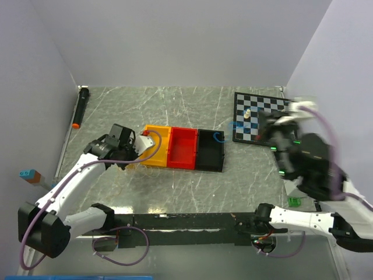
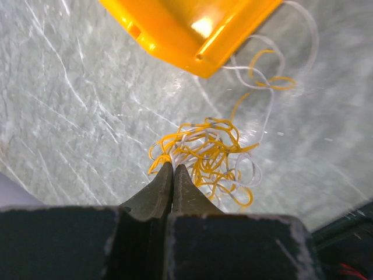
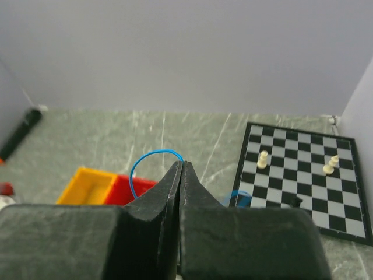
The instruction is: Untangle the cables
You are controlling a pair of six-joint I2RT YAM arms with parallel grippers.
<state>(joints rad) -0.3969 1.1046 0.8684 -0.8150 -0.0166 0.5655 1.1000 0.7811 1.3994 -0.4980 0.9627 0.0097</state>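
A tangle of thin yellow and white cables [image 2: 213,157] hangs above the table close to the yellow bin [image 2: 192,29]. My left gripper [image 2: 173,167] is shut on the near edge of this tangle; in the top view it [image 1: 129,158] sits at the yellow bin's left front corner. One white strand [image 2: 306,26] runs up past the bin. My right gripper [image 3: 182,163] is shut on a thin blue cable [image 3: 139,165] that arcs out to the left of its tips, held above the table. In the top view the right gripper [image 1: 269,132] is blurred, near the chessboard.
Yellow [image 1: 154,146], red [image 1: 182,147] and black [image 1: 210,150] bins stand in a row mid-table. A chessboard [image 1: 256,116] with a few pieces lies at the right rear. A black marker with an orange tip [image 1: 80,107] lies along the left wall. More blue cable [image 1: 220,137] lies by the black bin.
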